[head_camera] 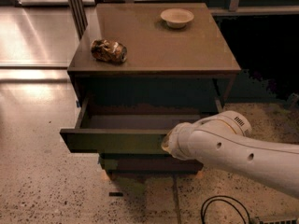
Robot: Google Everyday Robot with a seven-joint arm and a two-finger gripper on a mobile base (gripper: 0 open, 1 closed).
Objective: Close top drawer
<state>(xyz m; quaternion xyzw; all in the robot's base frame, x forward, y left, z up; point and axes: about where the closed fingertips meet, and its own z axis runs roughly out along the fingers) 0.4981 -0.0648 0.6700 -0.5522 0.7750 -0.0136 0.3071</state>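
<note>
Leftmost, a polished floor [32, 45] catches bright reflections, and a dark slanted post [74, 6] rises behind the cabinet's left back corner. On the cabinet top [154, 50], near its left front edge, lies a crumpled brownish object [108, 51], perhaps a crushed can, resting on its side. Further right and toward the back stands a small pale bowl [177, 17], upright and well apart from the crumpled object. Neither of them hangs over the drawer opening, and nothing shows between the drawer's front and the cabinet body. Below the top surface, the top drawer [112, 140] is pulled well out toward the camera, its flat front panel hanging over the speckled floor [46, 190] and its brownish inner floor exposed. Beneath it a lower drawer front [135, 164] sits back in the cabinet. The gripper [167, 143] is at the right part of the top drawer's front panel, at the panel's own height and seemingly touching it, though the contact itself is hidden by the wrist. The gripper is closed, but whether it holds anything cannot be told. The white arm [233, 148] runs from there down to the right edge of the view, covering the drawer's right end. A dark cable [219, 209] loops on the floor below the arm.
</note>
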